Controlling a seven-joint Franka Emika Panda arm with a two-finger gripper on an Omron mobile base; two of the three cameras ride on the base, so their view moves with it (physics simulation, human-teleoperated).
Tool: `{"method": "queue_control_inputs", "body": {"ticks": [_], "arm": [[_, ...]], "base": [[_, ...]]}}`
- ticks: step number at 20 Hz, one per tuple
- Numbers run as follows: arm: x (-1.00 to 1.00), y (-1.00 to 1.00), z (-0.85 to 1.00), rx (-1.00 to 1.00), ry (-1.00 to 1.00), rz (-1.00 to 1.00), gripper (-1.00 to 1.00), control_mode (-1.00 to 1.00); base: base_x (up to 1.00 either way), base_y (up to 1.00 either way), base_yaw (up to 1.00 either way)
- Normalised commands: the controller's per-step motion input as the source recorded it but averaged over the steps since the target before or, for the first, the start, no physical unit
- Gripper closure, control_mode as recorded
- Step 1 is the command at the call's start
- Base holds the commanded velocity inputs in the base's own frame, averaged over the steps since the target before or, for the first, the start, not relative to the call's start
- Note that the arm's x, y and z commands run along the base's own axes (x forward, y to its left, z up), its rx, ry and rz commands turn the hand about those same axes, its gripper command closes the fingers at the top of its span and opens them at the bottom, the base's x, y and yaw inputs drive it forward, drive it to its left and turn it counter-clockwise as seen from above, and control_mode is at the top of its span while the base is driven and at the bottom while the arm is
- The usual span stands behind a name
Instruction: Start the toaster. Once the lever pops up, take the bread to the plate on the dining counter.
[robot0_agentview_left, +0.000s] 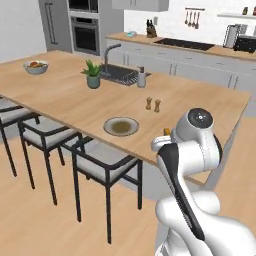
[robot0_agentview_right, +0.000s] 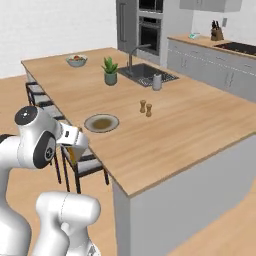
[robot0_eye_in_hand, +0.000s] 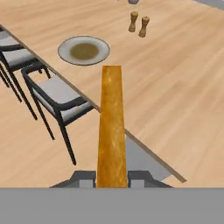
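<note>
My gripper (robot0_eye_in_hand: 112, 177) is shut on the bread (robot0_eye_in_hand: 111, 127), a thin golden-tan slice seen edge-on and pointing away from the hand. The hand hovers off the dining counter's (robot0_agentview_left: 75, 95) near edge, above the floor and beside a chair. A sliver of the bread (robot0_agentview_left: 166, 132) shows at the hand in the left base view. The grey plate (robot0_eye_in_hand: 65, 50) lies on the counter ahead and slightly left of the slice's tip, close to the edge; it also appears as plate (robot0_agentview_left: 109, 127) and plate (robot0_agentview_right: 89, 122). The black toaster (robot0_agentview_left: 245, 44) stands on the back counter at far right.
Two small wooden shakers (robot0_agentview_left: 153, 104) stand beyond the plate. Dark-framed chairs (robot0_agentview_left: 105, 165) line the counter's near side, one right beside the hand (robot0_eye_in_hand: 65, 103). Further back are a potted plant (robot0_agentview_left: 93, 74), a sink (robot0_agentview_left: 120, 75), a soap bottle (robot0_agentview_left: 141, 77) and a fruit bowl (robot0_agentview_left: 35, 66).
</note>
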Motion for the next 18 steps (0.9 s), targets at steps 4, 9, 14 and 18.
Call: {"method": "queue_control_inputs", "body": {"ticks": [4,9,14,18], "arm": [[0.0,0.0,0.0,0.0,0.0,0.0,1.0,1.0],[0.0,0.0,0.0,0.0,0.0,0.0,1.0,1.0],[0.0,0.0,0.0,0.0,0.0,0.0,1.0,1.0],[0.0,0.0,0.0,0.0,0.0,0.0,1.0,1.0]], "base": [[0.16,0.66,-0.72],[-0.02,0.78,-0.65],[-0.27,0.99,-0.45],[-0.44,1.0,-0.25]]}}
